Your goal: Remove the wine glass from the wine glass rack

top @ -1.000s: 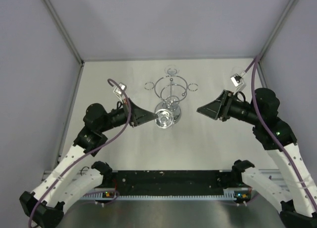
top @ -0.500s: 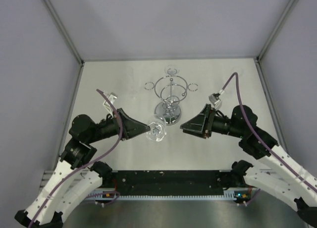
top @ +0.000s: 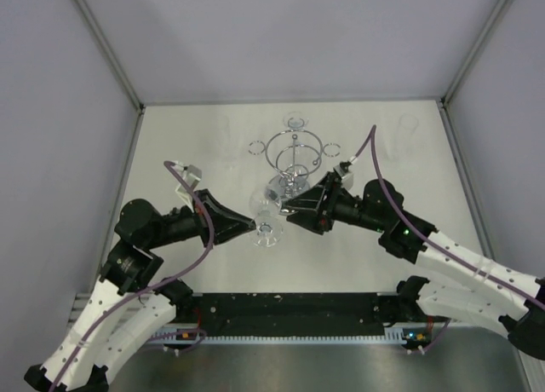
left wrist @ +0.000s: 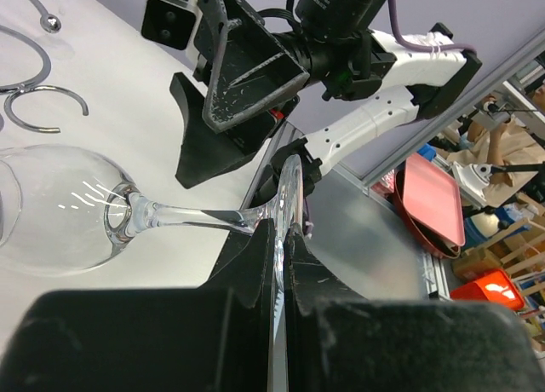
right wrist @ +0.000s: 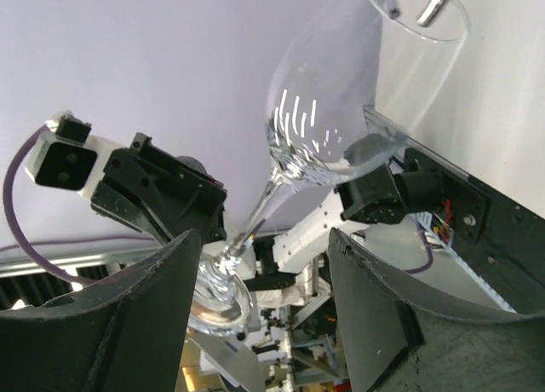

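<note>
The wine glass (top: pixel 262 208) is clear and hangs tilted in the air, off the chrome wine glass rack (top: pixel 294 153). My left gripper (top: pixel 254 227) is shut on the glass's round foot (top: pixel 267 234). In the left wrist view the foot (left wrist: pixel 288 187) sits edge-on between my fingers, and the stem (left wrist: pixel 187 215) and bowl (left wrist: pixel 51 213) stretch left. My right gripper (top: pixel 286 210) is open, close to the glass. In the right wrist view the bowl (right wrist: pixel 315 111) and stem (right wrist: pixel 255 209) lie just ahead of my spread fingers (right wrist: pixel 145 324), untouched.
The rack's wire ring loops (left wrist: pixel 43 111) stand just behind the glass, with its mirrored base (top: pixel 285 192) partly hidden by my right gripper. Grey walls enclose the table on three sides. A black rail (top: pixel 289 311) runs along the near edge.
My left gripper has drawn the glass away from the rack toward the near side. My right arm has swung left, and its open jaws have come up to the glass.
</note>
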Controlling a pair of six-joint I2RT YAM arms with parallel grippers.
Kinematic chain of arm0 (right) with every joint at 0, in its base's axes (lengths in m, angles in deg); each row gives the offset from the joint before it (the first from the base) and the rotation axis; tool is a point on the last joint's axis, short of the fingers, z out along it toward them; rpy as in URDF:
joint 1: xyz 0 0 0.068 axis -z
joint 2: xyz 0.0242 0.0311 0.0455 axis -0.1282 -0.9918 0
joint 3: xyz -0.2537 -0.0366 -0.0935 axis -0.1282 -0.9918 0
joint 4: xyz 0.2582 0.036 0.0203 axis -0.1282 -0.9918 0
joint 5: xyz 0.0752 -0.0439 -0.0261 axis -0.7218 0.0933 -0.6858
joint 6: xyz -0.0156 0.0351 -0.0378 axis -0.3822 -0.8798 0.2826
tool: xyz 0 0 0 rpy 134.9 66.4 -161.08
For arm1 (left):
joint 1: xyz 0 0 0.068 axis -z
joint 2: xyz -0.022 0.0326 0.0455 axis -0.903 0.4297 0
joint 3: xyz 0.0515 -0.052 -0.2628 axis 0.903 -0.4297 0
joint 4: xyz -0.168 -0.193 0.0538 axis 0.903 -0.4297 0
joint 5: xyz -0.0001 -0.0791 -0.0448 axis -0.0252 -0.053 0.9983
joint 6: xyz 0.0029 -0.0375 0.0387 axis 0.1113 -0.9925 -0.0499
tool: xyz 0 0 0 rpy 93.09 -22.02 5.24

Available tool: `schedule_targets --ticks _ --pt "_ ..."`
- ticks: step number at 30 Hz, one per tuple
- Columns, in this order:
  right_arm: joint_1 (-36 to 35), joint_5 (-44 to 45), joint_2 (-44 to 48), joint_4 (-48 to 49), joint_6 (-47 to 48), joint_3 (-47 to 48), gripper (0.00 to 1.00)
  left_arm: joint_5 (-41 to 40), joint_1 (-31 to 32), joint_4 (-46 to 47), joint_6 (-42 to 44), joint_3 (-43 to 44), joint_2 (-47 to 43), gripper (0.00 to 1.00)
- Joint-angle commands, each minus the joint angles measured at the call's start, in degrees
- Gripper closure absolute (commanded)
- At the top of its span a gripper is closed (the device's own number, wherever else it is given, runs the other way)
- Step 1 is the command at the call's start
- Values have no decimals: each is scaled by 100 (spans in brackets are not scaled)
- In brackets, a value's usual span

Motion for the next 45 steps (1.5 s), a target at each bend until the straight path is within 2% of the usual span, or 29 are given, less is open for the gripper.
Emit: schedule_targets --ticks 1,10,23,26,31,39,43,45 --pt "-257 165 -383 839 -415 367 38 191 28 543 462 293 -121 100" --pt "-776 393 -929 998 -398 806 38 148 28 306 769 354 -253 100" --pt "-1233 438 -1342 1148 -416 1140 46 95 28 192 1086 442 -438 100" --pt "-1295 446 -1421 1165 -390 1211 53 121 28 174 1086 477 -438 100" --pt "-1330 438 -1465 1192 -381 1255 71 77 28 139 1121 530 -482 100" --pt "-1339 403 -1448 1279 -398 1237 86 130 28 262 1077 495 -535 100" --pt "-1339 385 -1439 1341 -407 1229 100 165 28 280 1042 433 -561 100" --pt "-1339 376 -1448 1385 -416 1229 100 165 19 280 1033 381 -596 100"
